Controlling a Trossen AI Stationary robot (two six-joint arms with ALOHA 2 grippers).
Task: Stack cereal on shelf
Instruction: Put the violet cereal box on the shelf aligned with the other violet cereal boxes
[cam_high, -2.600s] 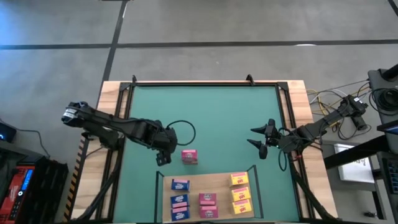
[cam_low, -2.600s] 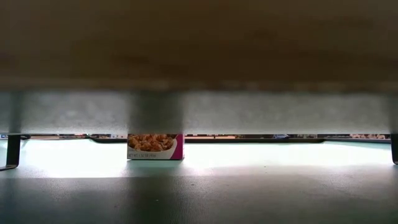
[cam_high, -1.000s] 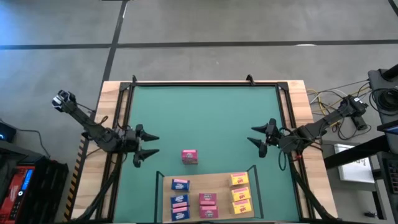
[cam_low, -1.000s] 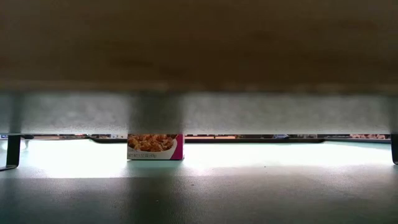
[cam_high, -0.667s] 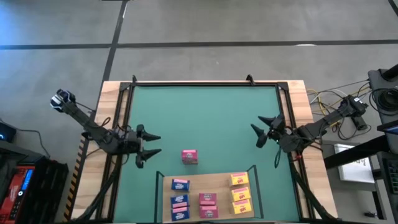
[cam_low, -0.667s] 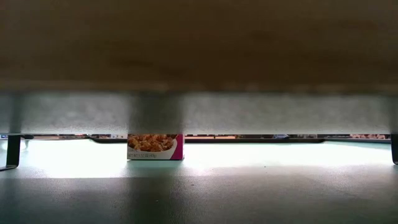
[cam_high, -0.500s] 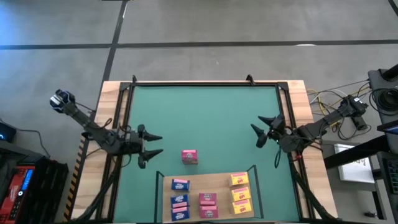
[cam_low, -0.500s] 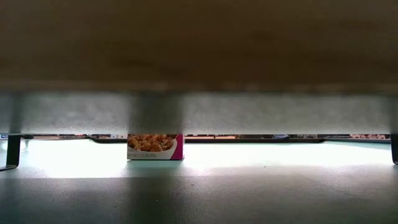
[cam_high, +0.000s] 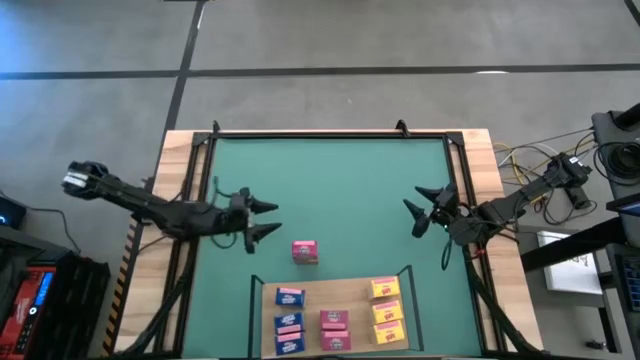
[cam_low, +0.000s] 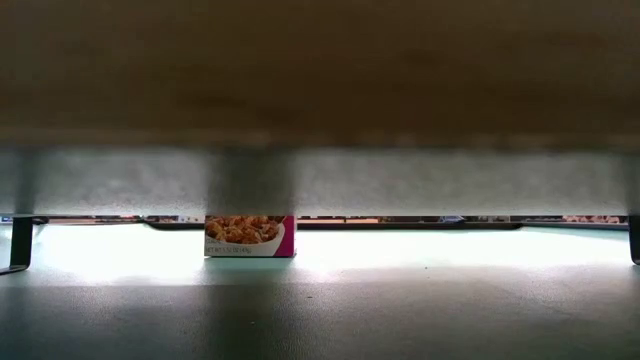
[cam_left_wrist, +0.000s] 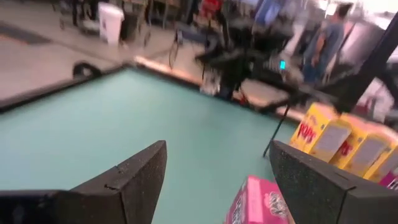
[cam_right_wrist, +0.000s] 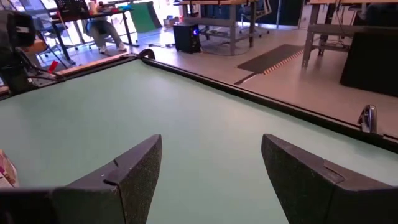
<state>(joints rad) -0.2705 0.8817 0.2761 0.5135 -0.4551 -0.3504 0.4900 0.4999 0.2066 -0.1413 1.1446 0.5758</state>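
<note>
High view: 1 pink cereal box (cam_high: 305, 251) lies alone on the green mat (cam_high: 330, 190), just off the far edge of the shelf (cam_high: 355, 300), where the other 8 boxes sit in 3 columns: 3 blue, 2 pink, 3 yellow. The left pincer (cam_high: 266, 220) hovers just beside the loose box, on the side away from the shelf and toward the left arm's base, its fingers spread and pointing toward the table's middle. The box's long axis looks to run roughly along the shelf's far edge, though it is close to square from above. The right pincer (cam_high: 418, 215), also spread, waits well apart near the mat's right edge, so the left arm is clearly nearer.

Low view: the loose pink box (cam_low: 250, 236) stands on the mat, its printed face toward the camera; neither pincer shows here, and the shelf's underside fills the top.

Left wrist view: the pink box (cam_left_wrist: 258, 202) sits low between the open fingers (cam_left_wrist: 130, 177), nearer 1 of them, with yellow boxes (cam_left_wrist: 323, 134) beyond. The gap looks wide enough to take it.

Right wrist view: only bare mat lies between its parted fingers (cam_right_wrist: 134, 171); a sliver of the box may show at the edge.
</note>
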